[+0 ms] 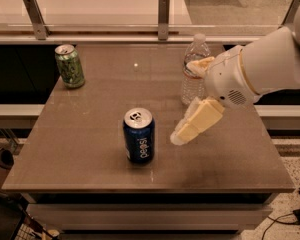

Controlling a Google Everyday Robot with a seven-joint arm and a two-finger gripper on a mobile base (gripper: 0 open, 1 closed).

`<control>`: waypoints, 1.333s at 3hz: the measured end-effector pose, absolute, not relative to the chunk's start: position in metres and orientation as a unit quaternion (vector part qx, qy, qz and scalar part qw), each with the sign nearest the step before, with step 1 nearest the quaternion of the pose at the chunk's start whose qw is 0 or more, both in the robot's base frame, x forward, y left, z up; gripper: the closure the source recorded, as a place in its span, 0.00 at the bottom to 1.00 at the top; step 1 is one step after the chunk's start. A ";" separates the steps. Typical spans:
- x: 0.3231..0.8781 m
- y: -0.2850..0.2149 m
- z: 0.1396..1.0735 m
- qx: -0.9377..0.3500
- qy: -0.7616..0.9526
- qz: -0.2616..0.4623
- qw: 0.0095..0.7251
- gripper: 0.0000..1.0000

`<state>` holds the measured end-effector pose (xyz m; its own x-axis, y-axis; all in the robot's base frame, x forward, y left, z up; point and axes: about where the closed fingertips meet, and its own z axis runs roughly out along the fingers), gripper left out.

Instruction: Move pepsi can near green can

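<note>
The pepsi can stands upright near the middle front of the brown table, dark blue with a silver top. The green can stands upright at the table's far left corner. My gripper hangs well above the table to the right of the pepsi can, about a can's width away, pointing down and left. Its cream fingers are wide apart and hold nothing. The white arm comes in from the right.
A clear plastic water bottle stands upright at the back right, just behind my wrist. A glass rail with metal posts runs along the table's far edge. Cables lie on the floor at the right.
</note>
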<state>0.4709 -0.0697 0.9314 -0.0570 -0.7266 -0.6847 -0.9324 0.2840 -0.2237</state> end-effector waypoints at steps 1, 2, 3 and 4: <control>0.461 -0.041 0.924 -0.578 0.689 0.178 0.399 0.00; 0.448 -0.018 0.918 -0.576 0.662 0.211 0.430 0.00; 0.437 0.002 0.909 -0.574 0.635 0.247 0.454 0.00; 0.429 0.015 0.904 -0.569 0.610 0.275 0.479 0.00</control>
